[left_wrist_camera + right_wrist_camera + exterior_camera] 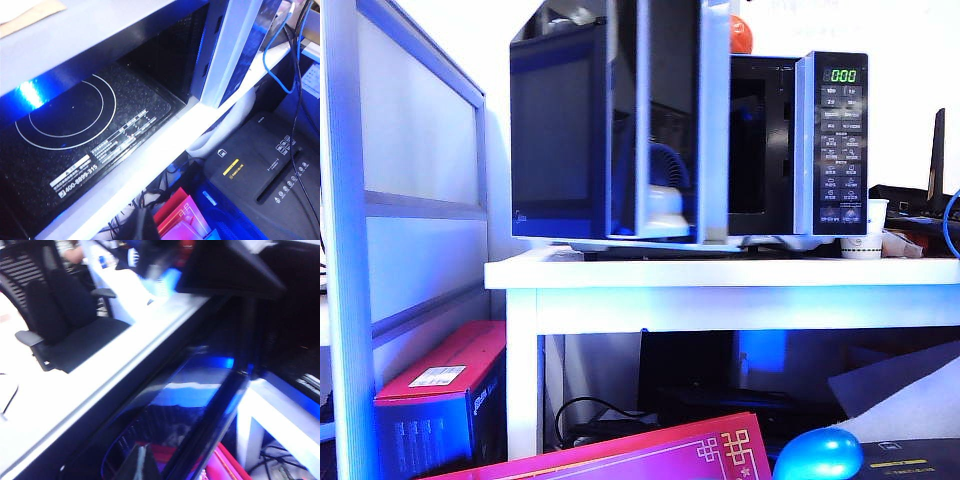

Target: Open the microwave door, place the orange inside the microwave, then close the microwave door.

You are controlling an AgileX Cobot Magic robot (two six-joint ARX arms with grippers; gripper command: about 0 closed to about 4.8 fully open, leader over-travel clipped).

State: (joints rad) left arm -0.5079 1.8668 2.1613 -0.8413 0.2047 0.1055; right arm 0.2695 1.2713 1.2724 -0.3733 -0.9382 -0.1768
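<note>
1. Door position comes first: the microwave door (560, 130) stands swung out from the microwave (830, 140) towards the exterior camera. This leaves the dark cavity exposed beside the button panel. I judge the opening step still under way, with the door only partly open.
2. The door's short edges run upright, and its near edge faces the camera almost end-on. The glossy glass faces the left of the exterior view.
3. The orange (741, 35) shows only as a bright patch above the microwave's top, just behind the door's upper corner. It is not inside yet. Whether it rests on the top or is carried there I cannot tell. Being round, it has no long axis or heading to speak of.
4. The left gripper (142, 225) hangs in front of the cavity, by the door's upper edge. Its camera looks onto the ringed cavity floor (75, 130), which is bare. Only a dark tip of the fingers shows, but they are together on nothing.
5. The right gripper (136, 465) is close against the door's glass (165, 405). Its fingers are pressed together on nothing visible. The view is blurred, and an office chair (65, 325) sits beyond.
6. Neither arm can be made out clearly in the exterior view.
7. A paper shredder (260, 175) sits below the counter, out of the way.
</note>
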